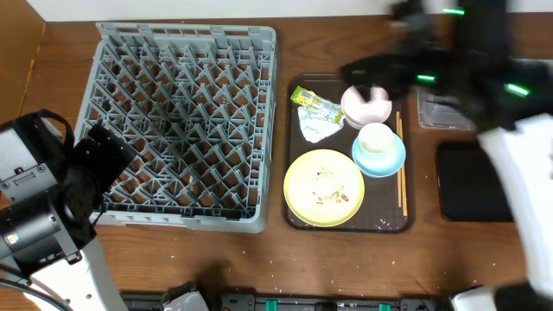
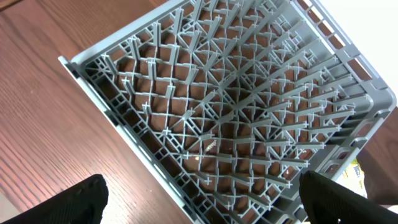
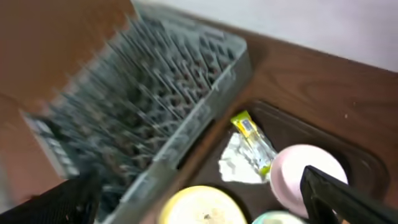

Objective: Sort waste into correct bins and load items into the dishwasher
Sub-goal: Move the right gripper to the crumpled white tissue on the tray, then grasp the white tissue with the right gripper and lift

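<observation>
Right gripper [image 3: 205,198] released, jaws wide, hovers above the pink bowl [image 1: 366,105] at the serving tray's [image 1: 380,212] 1 o'clock corner. Risk: an off-centre descent clips the rim and knocks the bowl into the light blue bowl [image 1: 378,151] at its 6 o'clock. Left gripper [image 2: 208,200] is also released, over the dish rack [image 1: 186,34].

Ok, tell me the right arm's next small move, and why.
Probably lower the right end effector onto the rim of the pink bowl. It hangs open and empty just above that bowl on the tray, and the rack holds nothing yet, so a bowl grasp looks like the nearest useful step.
</observation>
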Controlling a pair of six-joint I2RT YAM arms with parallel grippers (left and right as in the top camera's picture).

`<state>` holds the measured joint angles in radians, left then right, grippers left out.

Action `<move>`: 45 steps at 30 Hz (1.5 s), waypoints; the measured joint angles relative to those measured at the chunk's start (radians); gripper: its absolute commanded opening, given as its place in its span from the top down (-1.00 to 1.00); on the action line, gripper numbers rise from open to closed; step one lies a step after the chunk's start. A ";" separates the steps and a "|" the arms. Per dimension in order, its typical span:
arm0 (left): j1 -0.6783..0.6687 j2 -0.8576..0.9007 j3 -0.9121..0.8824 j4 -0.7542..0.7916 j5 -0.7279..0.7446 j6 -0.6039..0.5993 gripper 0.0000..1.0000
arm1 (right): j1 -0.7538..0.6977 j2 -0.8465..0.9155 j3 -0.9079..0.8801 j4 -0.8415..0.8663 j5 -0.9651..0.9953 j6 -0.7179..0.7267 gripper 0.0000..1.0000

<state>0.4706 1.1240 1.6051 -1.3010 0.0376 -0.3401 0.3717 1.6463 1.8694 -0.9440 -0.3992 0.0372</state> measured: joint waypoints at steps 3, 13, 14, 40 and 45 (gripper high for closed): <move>0.000 0.000 0.000 0.000 0.000 0.000 -0.98 | 0.087 0.109 0.017 -0.005 0.079 -0.031 -0.99; 0.000 0.000 0.000 0.000 0.000 0.000 -0.98 | 0.198 0.398 0.018 0.002 0.213 -0.024 -0.31; 0.000 0.000 0.000 0.000 0.000 0.000 -0.98 | 0.203 0.415 0.018 0.002 0.222 -0.018 -0.26; 0.000 0.000 0.000 0.000 0.000 0.000 -0.98 | 0.204 0.703 0.027 0.025 0.365 0.166 0.98; 0.000 0.000 0.000 0.000 0.000 0.000 -0.98 | 0.204 0.703 0.071 -0.006 0.360 0.175 0.98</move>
<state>0.4706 1.1240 1.6051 -1.3010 0.0380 -0.3401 0.5755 2.3489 1.9404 -0.9504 -0.0387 0.2123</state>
